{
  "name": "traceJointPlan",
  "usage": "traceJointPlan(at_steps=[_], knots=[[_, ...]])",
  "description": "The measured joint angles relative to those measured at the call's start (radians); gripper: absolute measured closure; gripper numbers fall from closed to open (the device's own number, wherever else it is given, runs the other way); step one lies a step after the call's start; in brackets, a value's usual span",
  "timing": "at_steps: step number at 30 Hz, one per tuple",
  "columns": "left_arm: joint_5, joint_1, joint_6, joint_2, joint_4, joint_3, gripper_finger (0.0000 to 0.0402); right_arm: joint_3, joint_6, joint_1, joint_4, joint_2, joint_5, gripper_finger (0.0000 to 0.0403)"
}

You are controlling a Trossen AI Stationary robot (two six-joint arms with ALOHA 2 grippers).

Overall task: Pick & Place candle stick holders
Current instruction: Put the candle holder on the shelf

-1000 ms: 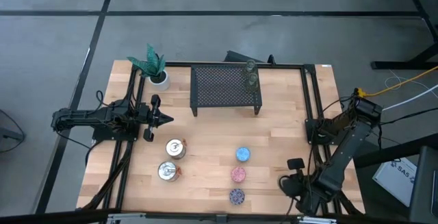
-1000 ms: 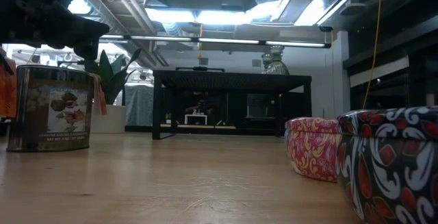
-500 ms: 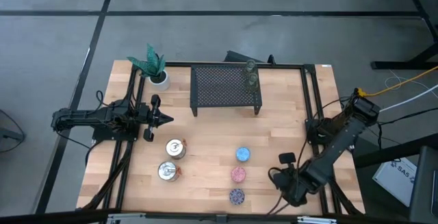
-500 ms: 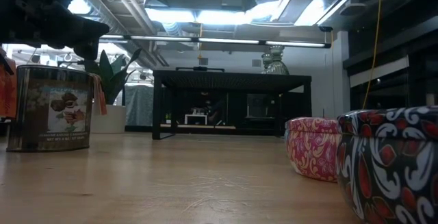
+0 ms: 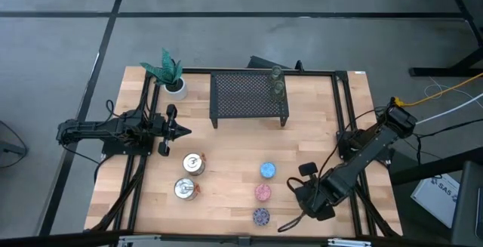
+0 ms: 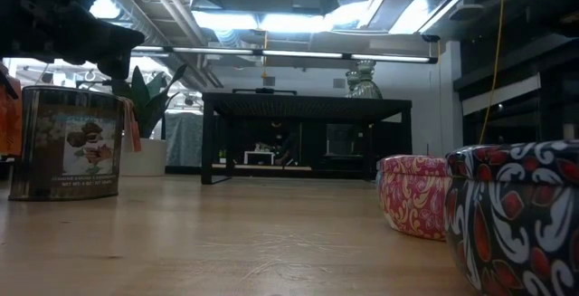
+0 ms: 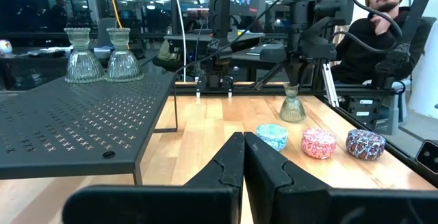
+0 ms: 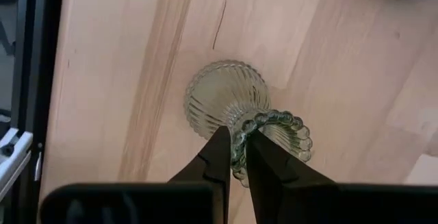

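Note:
My right gripper points down near the table's near right part, shut on a clear greenish glass candle stick holder. In the high view the hand hides this holder. The left wrist view shows it hanging under my right gripper. Two more glass holders stand on the black mesh rack. Blue, pink and purple holders stand on the table left of my right gripper. Two silvery holders stand near my left gripper, which is shut and holds nothing. My right gripper pinches the glass holder's beaded top rim, one finger outside the cup and one inside it. The fingers come from above, pointing down. The holder hangs below them, its ribbed foot lowest, and seems clear of the wood.
A white pot with a green plant stands at the far left corner. Black frame rails run along both table sides. A person sits beyond the table's right side. Bare wood lies between the rack and the coloured holders.
My right gripper, still shut on the glass holder, has carried it from the near right corner toward the table's left, closer to the pink and purple holders, and has rolled somewhat about its downward axis.

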Motion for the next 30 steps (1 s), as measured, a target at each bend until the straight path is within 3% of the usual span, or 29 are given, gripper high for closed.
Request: traceJointPlan(at_steps=[16,30], knots=[[0.000,0.000,0.000,0.000,0.000,0.000,0.0400,0.001,-0.048,-0.046,0.111,-0.002,-0.060,0.0371],[0.000,0.000,0.000,0.000,0.000,0.000,0.0400,0.001,0.229,-0.041,0.137,-0.002,0.005,0.0370]])
